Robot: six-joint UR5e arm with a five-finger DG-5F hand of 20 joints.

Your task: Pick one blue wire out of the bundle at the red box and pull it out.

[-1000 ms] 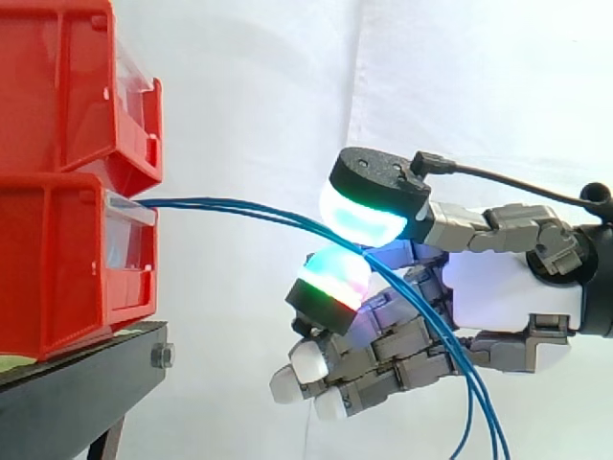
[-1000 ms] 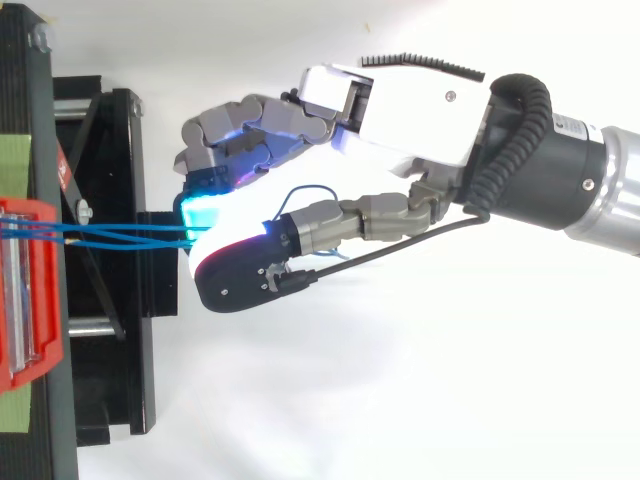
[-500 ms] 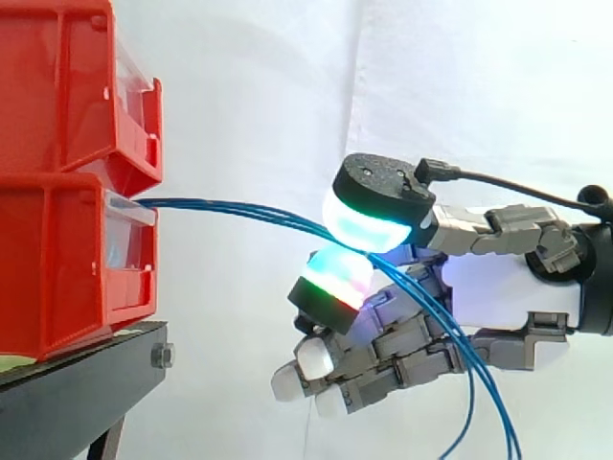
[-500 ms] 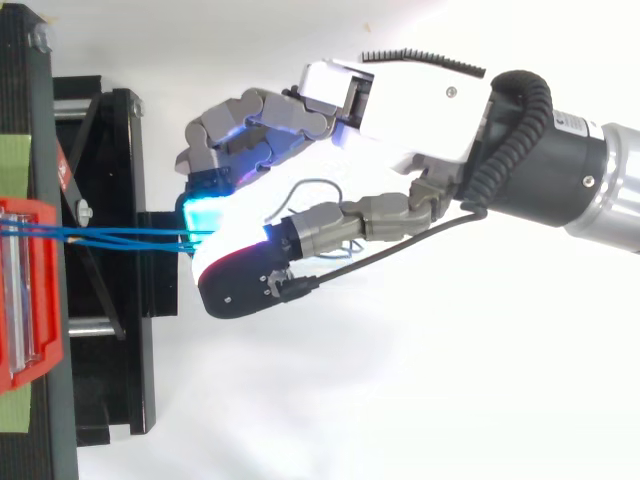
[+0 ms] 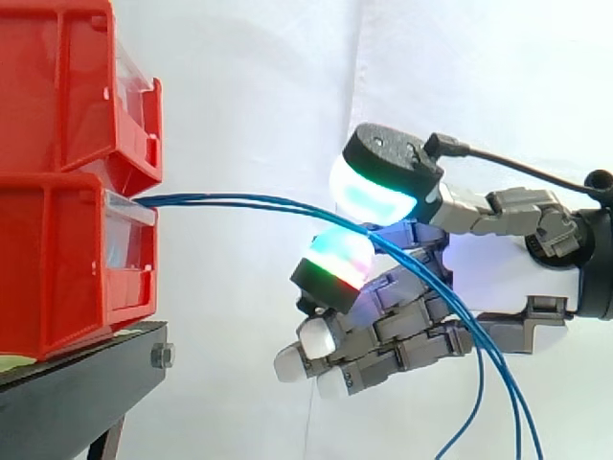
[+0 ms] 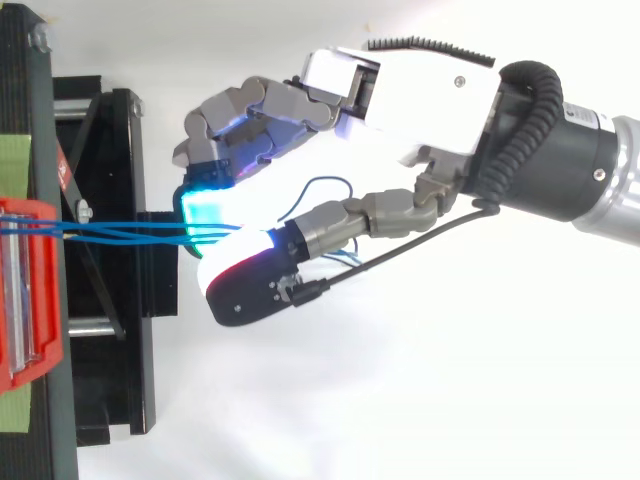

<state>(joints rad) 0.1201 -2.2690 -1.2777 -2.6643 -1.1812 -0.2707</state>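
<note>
Lifted and tipped slightly since a second ago, the curled fingers point(image 5: 378, 187) of the robot hand point(image 6: 420, 90) pinch the thin blue wires point(image 5: 239, 203) just right of the lower red plastic bin point(image 5: 57, 259). Several strands seem caught rather than one, and all of them run into the bin. Pulling is left to do, and there is open room to the right.

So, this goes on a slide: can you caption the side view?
Hand with fingers pinching the blue wires that stretch from the lower red bin on the black stand.
</note>
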